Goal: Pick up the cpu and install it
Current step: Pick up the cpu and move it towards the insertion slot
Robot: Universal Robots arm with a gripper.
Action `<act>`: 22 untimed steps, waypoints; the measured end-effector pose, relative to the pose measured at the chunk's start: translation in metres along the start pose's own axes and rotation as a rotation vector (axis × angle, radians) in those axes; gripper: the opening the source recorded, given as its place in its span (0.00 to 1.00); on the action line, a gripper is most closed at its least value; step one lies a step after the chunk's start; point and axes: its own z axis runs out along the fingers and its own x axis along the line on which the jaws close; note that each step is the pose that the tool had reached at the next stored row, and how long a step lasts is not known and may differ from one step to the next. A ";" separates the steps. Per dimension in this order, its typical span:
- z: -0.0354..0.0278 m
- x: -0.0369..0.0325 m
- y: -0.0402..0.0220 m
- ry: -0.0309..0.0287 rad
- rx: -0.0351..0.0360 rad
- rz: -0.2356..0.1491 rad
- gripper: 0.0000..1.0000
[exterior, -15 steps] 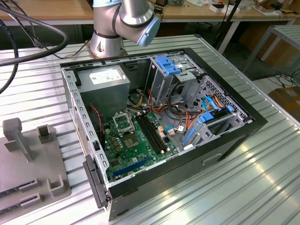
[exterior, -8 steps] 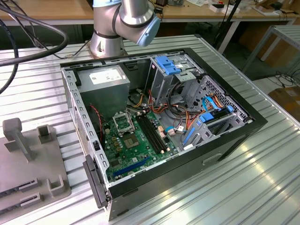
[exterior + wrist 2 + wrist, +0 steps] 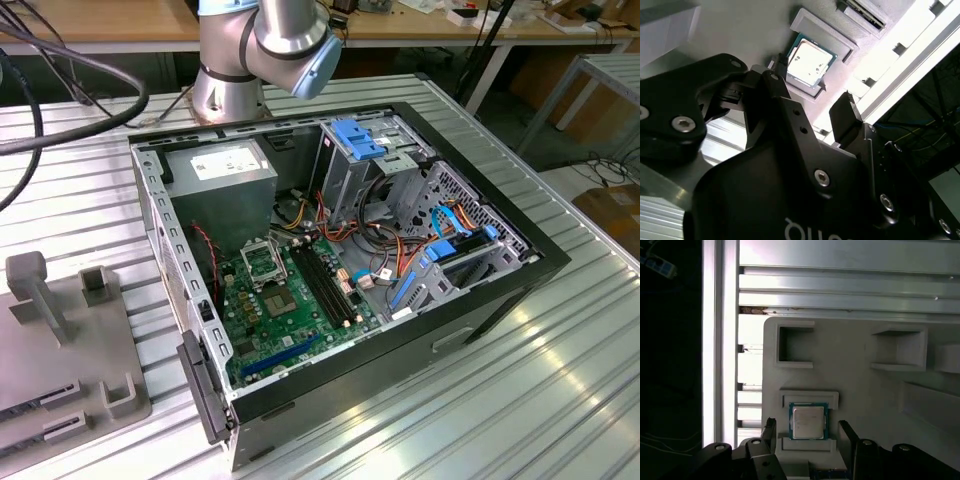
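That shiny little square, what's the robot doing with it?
The robot arm is at the cpu, the small silver chip lying flat in a pocket of the grey holder tray. In both wrist views its jaws stand open, one on each side of the chip, not gripping it. So it has not been picked up yet. The open computer case lies on the metal table.

The arm [image 3: 268,45] gets chopped off at the top edge of the exterior view for me, and the grey fixture plate [image 3: 60,350] runs off the lower left. In the second wrist view the gripper [image 3: 809,90] has its own body covering one corner of the pocket [image 3: 840,42] around the cpu [image 3: 810,61]. The socket [image 3: 262,262] is too small to read.
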 end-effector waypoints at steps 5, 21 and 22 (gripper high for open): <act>0.0093 -0.0001 0.0001 0.0000 0.0000 0.000 0.61; 0.0265 -0.0010 -0.0031 0.0000 0.0000 0.002 0.61; 0.0272 -0.0010 -0.0034 0.0000 0.0000 0.003 0.61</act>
